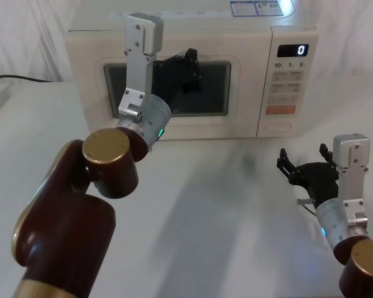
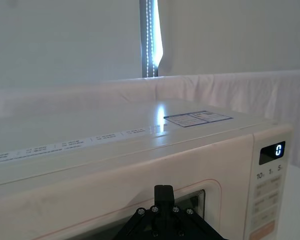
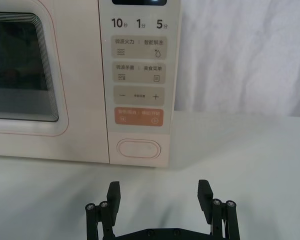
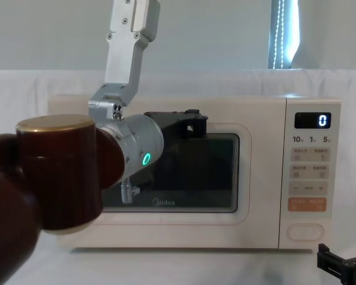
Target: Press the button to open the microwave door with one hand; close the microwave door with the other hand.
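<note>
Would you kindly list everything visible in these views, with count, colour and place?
microwave: one, cream, at the back of the table
microwave door: one, cream with a dark window, shut, on the front left of the microwave
display: one, black showing a white 0, top of the panel
button: one, cream, wide, bottom of the panel
orange key: one, just above the button
table: one, white, under the microwave
cable: one, dark, far left of the table
left gripper: one, black, raised in front of the door's window
right gripper: one, black, open, low over the table facing the button
</note>
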Motion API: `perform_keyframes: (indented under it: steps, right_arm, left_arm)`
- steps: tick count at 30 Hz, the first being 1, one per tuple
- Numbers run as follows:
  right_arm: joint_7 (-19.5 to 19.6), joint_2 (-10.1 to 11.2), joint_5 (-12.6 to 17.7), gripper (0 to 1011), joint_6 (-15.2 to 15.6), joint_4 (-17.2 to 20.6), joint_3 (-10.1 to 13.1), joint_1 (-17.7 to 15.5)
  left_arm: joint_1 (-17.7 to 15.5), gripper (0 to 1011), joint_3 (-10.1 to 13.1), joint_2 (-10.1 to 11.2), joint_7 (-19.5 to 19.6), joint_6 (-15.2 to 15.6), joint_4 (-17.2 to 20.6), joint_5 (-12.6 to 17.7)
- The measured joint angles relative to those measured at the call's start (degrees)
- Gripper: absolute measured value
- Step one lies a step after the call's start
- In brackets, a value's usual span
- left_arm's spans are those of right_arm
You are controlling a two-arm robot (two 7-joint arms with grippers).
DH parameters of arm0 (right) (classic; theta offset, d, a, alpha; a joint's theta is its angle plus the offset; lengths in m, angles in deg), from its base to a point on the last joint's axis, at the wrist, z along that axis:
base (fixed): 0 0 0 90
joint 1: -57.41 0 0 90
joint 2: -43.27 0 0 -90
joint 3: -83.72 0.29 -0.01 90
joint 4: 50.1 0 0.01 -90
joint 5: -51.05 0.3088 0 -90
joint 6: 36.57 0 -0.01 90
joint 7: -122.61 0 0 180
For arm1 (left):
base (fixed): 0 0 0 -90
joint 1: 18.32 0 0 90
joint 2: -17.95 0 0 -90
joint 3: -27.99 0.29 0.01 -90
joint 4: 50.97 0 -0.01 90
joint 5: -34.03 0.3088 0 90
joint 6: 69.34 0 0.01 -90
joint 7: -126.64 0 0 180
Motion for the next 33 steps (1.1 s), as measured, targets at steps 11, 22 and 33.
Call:
perform_keyframes:
  steps: [11, 22, 33]
  right_arm:
    - [0.0, 0.0, 0.0, 1002, 0.0, 0.0, 0.0, 0.0]
    - [0.0, 0.0, 0.0, 1002, 0.0, 0.0, 0.0, 0.0]
    - [0.0, 0.0, 0.0, 1002, 0.0, 0.0, 0.0, 0.0]
  left_arm:
    - [7.1, 0, -1.1, 2.0, -0.3, 3.0, 9.0, -1.9]
    - [15.5, 0, -3.4, 5.0, -0.5, 5.8, 17.4, -4.8]
    - [26.4, 0, -6.8, 7.9, -2.5, 5.5, 25.1, -7.0]
